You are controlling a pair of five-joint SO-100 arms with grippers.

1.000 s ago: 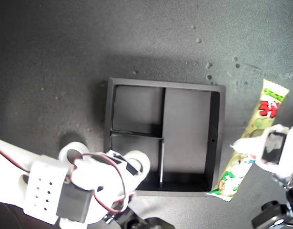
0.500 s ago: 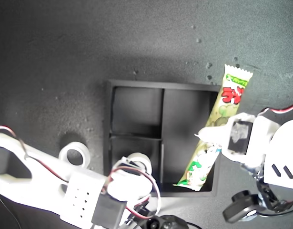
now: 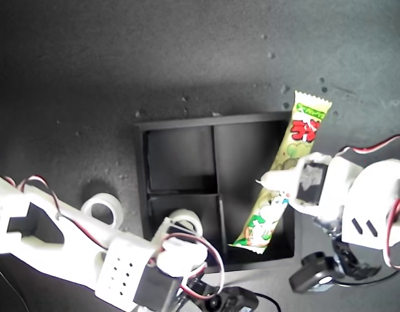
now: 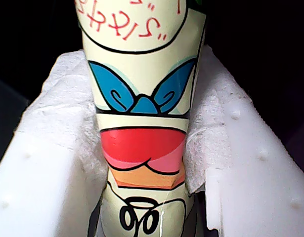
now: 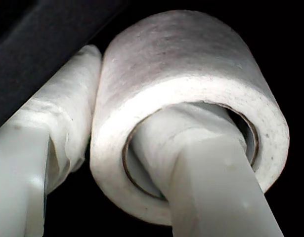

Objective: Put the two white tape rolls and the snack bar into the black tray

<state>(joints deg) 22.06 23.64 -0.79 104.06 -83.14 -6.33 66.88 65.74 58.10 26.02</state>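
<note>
My first gripper (image 3: 276,186) clamps the bar (image 3: 281,175) slanting over the tray's (image 3: 142,175) long compartment. My second gripper (image 3: 177,234) pinches a roll's (image 3: 185,221) wall above a small compartment; the other roll (image 3: 102,210) lies beside the tray

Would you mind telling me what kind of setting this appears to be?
Probably a robot test bench: two white printed arms with exposed wiring work on a dark mat, around a black tray and snack bar.

Surfaces, as seen.
Snack bar (image 4: 142,123): glossy printed wrapper. My first gripper (image 4: 144,148): white plastic, soft fibrous padding. Tape roll (image 5: 191,113): matt, slightly fuzzy. Black tray (image 3: 142,175): matt.
</note>
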